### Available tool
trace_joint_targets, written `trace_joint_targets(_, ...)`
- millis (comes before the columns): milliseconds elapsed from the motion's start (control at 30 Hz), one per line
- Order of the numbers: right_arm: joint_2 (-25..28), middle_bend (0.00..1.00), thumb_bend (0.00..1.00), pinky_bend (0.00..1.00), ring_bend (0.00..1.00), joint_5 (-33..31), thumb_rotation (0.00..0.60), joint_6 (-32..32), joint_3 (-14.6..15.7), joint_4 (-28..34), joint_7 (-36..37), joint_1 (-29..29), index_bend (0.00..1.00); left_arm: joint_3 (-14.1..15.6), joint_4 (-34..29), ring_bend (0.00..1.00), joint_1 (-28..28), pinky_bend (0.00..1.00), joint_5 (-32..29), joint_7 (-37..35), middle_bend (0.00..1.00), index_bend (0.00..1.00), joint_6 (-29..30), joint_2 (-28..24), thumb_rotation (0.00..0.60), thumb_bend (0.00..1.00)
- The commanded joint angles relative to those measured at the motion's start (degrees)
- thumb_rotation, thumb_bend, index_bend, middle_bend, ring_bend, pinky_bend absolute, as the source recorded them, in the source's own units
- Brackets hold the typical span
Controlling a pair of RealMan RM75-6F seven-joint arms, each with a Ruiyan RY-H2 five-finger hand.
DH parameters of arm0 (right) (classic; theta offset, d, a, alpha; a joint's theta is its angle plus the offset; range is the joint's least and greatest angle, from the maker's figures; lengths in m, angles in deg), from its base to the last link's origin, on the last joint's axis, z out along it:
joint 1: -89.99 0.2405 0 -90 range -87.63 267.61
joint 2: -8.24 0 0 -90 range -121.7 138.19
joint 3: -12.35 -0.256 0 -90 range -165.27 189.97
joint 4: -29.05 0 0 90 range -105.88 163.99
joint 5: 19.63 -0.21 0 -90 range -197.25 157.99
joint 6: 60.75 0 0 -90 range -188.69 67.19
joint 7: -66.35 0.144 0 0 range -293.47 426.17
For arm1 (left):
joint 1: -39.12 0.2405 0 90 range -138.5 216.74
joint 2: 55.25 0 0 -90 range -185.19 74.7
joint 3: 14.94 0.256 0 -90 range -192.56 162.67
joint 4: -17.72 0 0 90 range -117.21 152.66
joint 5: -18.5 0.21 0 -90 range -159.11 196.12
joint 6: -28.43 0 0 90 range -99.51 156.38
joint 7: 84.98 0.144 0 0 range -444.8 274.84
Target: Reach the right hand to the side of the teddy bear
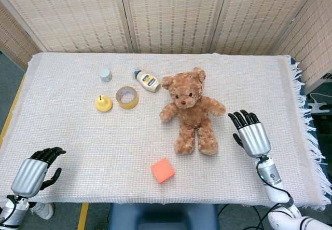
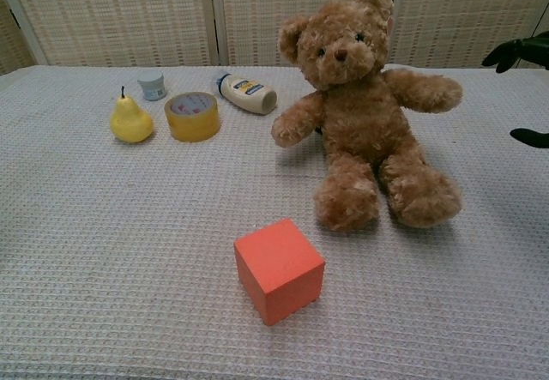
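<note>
A brown teddy bear (image 1: pixel 191 109) sits upright near the middle of the table, facing me, also plain in the chest view (image 2: pixel 364 110). My right hand (image 1: pixel 250 133) hovers over the cloth to the bear's right, level with its legs, fingers spread and holding nothing, a short gap away. Only its dark fingertips (image 2: pixel 518 51) show at the right edge of the chest view. My left hand (image 1: pixel 35 170) hangs at the table's near left corner, fingers loosely curled, empty.
An orange cube (image 1: pixel 163 170) lies in front of the bear. A yellow pear (image 1: pixel 103 103), a tape roll (image 1: pixel 127 97), a small grey jar (image 1: pixel 105 74) and a mayonnaise bottle (image 1: pixel 148 81) sit at the back left. The fringed cloth edge (image 1: pixel 302 100) runs along the right.
</note>
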Motion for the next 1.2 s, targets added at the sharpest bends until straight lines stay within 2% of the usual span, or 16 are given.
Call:
trace_joint_targets(33, -2.5, 0.28, 0.12, 0.32, 0.21, -0.3, 0.600, 0.0, -0.5, -2.9, 0.1, 1.7, 0.24, 0.1, 0.0, 0.25, 0.0, 0.36, 0.2, 0.2, 0.24, 0.27, 0.0, 0.0, 0.600, 0.43)
trace_joint_targets(300, -9.0, 0.30, 0.12, 0.32, 0.22, -2.1, 0.600, 0.1, -2.7, -11.4, 0.9, 5.9, 0.29, 0.4, -0.2, 0.25, -0.1, 0.36, 0.4, -0.1, 0.25, 0.28, -0.4, -0.2, 0.600, 0.43)
trace_joint_targets(600, -13.7, 0.31, 0.12, 0.32, 0.23, -5.1, 0.600, 1.5, -4.5, -19.5, 1.9, 9.7, 0.30, 0.5, -0.4, 0.25, -0.1, 0.36, 0.6, -0.9, 0.25, 0.28, -0.3, -0.5, 0.600, 0.43)
trace_joint_targets(900, -18.0, 0.34, 0.12, 0.35, 0.25, -7.5, 0.600, 3.1, -5.1, -28.7, 6.4, 12.9, 0.33, 0.7, -0.4, 0.25, -0.2, 0.37, 0.9, -0.6, 0.26, 0.29, -0.6, -0.6, 0.600, 0.43)
trace_joint_targets(1200, -22.2, 0.36, 0.12, 0.39, 0.27, -7.9, 0.600, 3.1, -4.1, -36.6, 9.6, 15.3, 0.35, 1.0, -0.5, 0.25, -0.4, 0.37, 1.2, -0.6, 0.26, 0.29, -0.9, -0.6, 0.600, 0.43)
